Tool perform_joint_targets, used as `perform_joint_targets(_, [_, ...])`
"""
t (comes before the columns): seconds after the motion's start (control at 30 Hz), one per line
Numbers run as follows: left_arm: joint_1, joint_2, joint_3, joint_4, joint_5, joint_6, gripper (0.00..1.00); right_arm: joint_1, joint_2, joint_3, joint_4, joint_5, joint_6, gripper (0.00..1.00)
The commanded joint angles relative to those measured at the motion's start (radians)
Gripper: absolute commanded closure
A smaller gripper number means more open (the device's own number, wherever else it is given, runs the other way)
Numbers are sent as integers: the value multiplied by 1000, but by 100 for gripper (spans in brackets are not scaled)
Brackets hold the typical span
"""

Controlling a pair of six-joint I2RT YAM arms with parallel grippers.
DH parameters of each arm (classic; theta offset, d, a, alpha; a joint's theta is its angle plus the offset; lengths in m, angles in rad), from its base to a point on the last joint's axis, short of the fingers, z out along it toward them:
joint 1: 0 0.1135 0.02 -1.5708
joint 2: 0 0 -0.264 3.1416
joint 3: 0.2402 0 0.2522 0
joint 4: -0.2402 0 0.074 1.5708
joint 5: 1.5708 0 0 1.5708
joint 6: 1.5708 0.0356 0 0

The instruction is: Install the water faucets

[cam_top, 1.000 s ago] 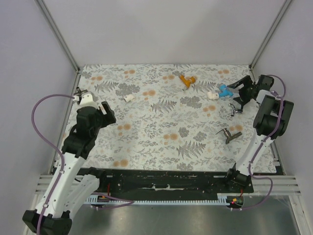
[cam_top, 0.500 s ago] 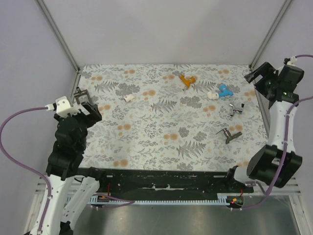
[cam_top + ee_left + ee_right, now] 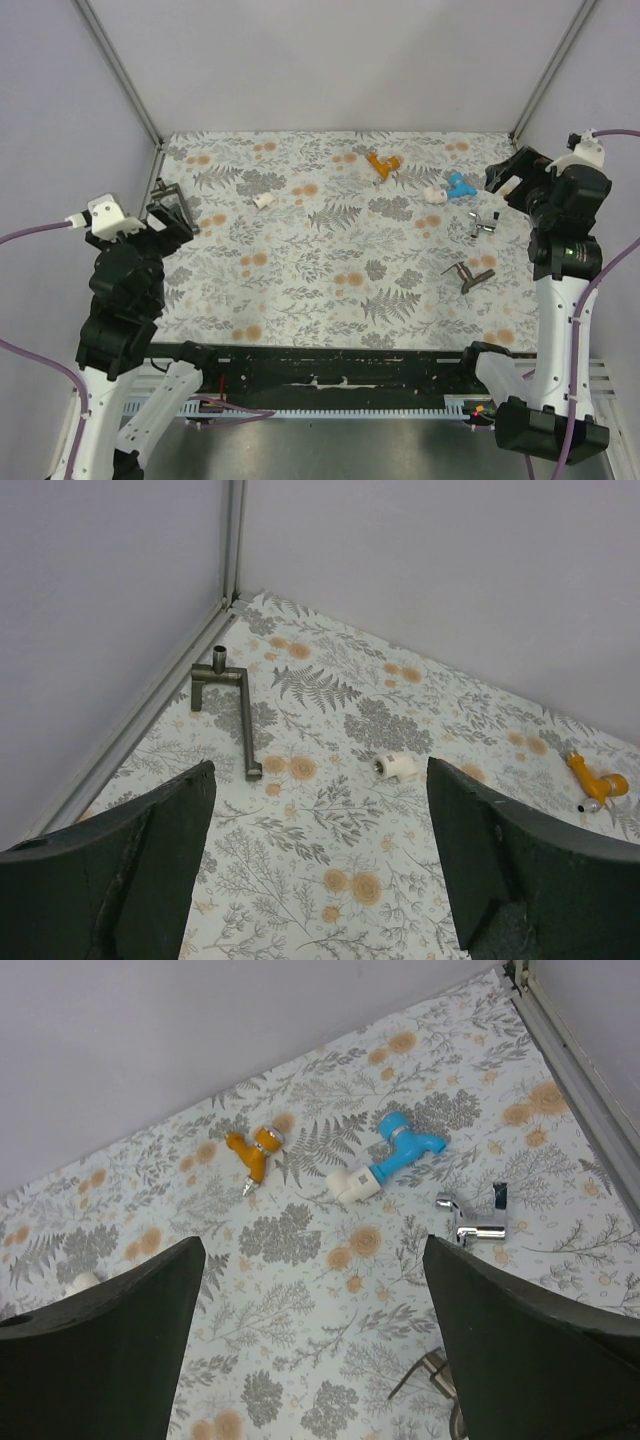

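The orange faucet (image 3: 382, 165) lies on the patterned mat at the back centre; it also shows in the right wrist view (image 3: 252, 1155) and the left wrist view (image 3: 595, 788). The blue faucet (image 3: 460, 186) lies to its right, joined to a white fitting (image 3: 352, 1184); it shows in the right wrist view (image 3: 405, 1145). My right gripper (image 3: 512, 178) is open and empty, raised to the right of the blue faucet (image 3: 312, 1245). My left gripper (image 3: 170, 215) is open and empty, raised near the left edge (image 3: 320, 768).
A loose white fitting (image 3: 263, 200) lies left of centre (image 3: 398, 766). A dark metal bracket (image 3: 235, 705) lies by the left wall. A chrome piece (image 3: 482, 222) and another dark bracket (image 3: 472, 274) lie at the right. Frame posts and walls enclose the mat.
Both arms have lifted and drawn back. The right gripper left the blue faucet's side and rose to the right. The left gripper moved toward the left edge. No object has moved.
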Motion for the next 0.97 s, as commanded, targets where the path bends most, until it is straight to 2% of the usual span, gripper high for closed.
perform_joint_targets(0.0, [-6, 23, 39, 7, -58, 58, 9, 38, -46, 27, -93, 86, -75, 2])
perform_joint_targets(0.1, [-11, 42, 49, 14, -63, 63, 9, 40, -43, 44, -124, 158, -60, 2])
perform_joint_targets(0.93, [-39, 89, 51, 27, -52, 62, 8, 40, -57, 13, -28, 128, -34, 2])
